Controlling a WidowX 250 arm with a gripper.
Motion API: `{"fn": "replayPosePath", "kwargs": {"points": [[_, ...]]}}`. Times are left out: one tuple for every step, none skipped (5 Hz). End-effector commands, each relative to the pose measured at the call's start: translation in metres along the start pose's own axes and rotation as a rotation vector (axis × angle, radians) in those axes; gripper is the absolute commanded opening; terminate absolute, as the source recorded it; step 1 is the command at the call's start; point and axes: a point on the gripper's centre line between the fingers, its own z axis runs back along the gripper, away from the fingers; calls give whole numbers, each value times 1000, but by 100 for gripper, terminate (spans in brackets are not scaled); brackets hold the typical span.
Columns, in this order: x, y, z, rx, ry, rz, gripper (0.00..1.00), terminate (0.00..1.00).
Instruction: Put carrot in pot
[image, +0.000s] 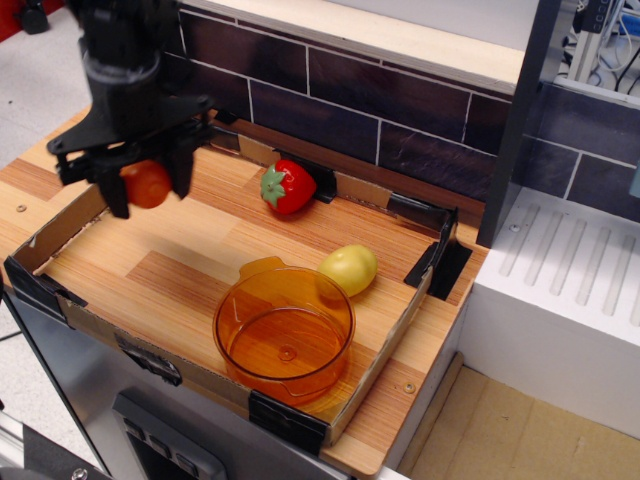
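Observation:
The carrot (147, 184) is a small glossy orange-red toy held between the black fingers of my gripper (148, 192). The gripper is shut on it and holds it above the far left of the wooden tray (190, 265). The pot (284, 332) is a translucent orange round pot with a small tab handle. It stands at the tray's front, to the right of and nearer than the gripper, and is empty.
A red strawberry with green leaves (286, 186) lies at the tray's back. A yellow-green lemon-like fruit (347, 268) lies just behind the pot. A dark tiled wall (380, 105) rises behind the tray. A white ribbed surface (560, 290) stands at the right.

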Motion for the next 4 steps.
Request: {"fn": "replayPosePath", "kwargs": {"points": [[-59, -8, 46, -86, 24, -37, 0, 0], [-83, -8, 41, -89, -26, -83, 0, 0], [-95, -13, 23, -64, -60, -101, 0, 0], [-103, -23, 17, -57, -47, -88, 0, 0]]}}
